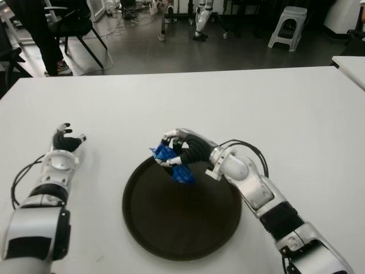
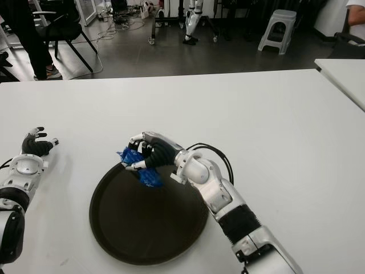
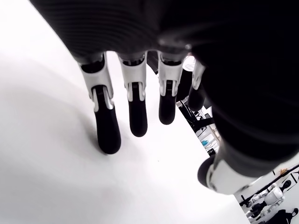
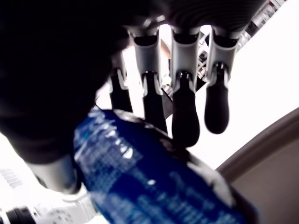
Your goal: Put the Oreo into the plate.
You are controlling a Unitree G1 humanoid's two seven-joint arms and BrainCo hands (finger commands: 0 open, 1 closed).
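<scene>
A blue Oreo packet [image 1: 173,162] is held in my right hand [image 1: 178,148], whose fingers curl around it just above the far rim of the dark round plate [image 1: 171,222]. One end of the packet dips over the plate's inner edge. In the right wrist view the blue wrapper [image 4: 149,186] fills the palm, with the fingers [image 4: 184,116] bent over it and the plate's rim [image 4: 261,149] beside. My left hand [image 1: 64,144] shows on the white table [image 1: 256,108] to the left of the plate, its fingers [image 3: 135,112] spread and holding nothing.
Beyond the table's far edge is a dark floor with a chair [image 1: 74,28], a person's legs [image 1: 43,34], a grey stool [image 1: 288,25] and cables. A second white table [image 1: 351,65] shows at the far right.
</scene>
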